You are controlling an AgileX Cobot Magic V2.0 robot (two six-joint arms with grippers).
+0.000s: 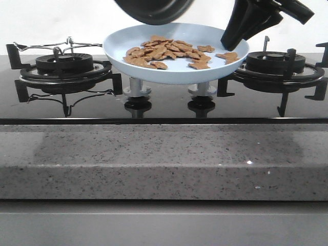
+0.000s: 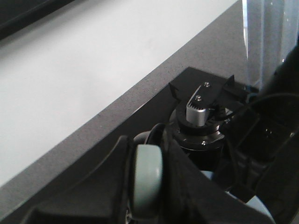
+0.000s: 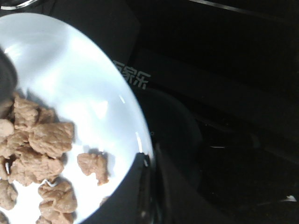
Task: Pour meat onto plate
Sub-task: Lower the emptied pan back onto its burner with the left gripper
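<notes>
Here the right gripper [image 1: 230, 43] pinches the plate [image 1: 118, 48] rim, meat [image 1: 166, 51] heaped inside; a black frying pan [image 1: 154, 10] hangs above, apparently clamped in the left gripper [image 2: 147, 182].

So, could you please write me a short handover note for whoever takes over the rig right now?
Left gripper: shut on a pale handle, apparently the pan's.
Right gripper: shut on the plate at its right rim, holding it above the stove's knobs.
Meat: spread over the plate.
Pan: raised above the plate; only its underside shows, so I cannot tell if it is empty.
Done: the pour, seemingly.
Left: check the pan, then set both down.
</notes>
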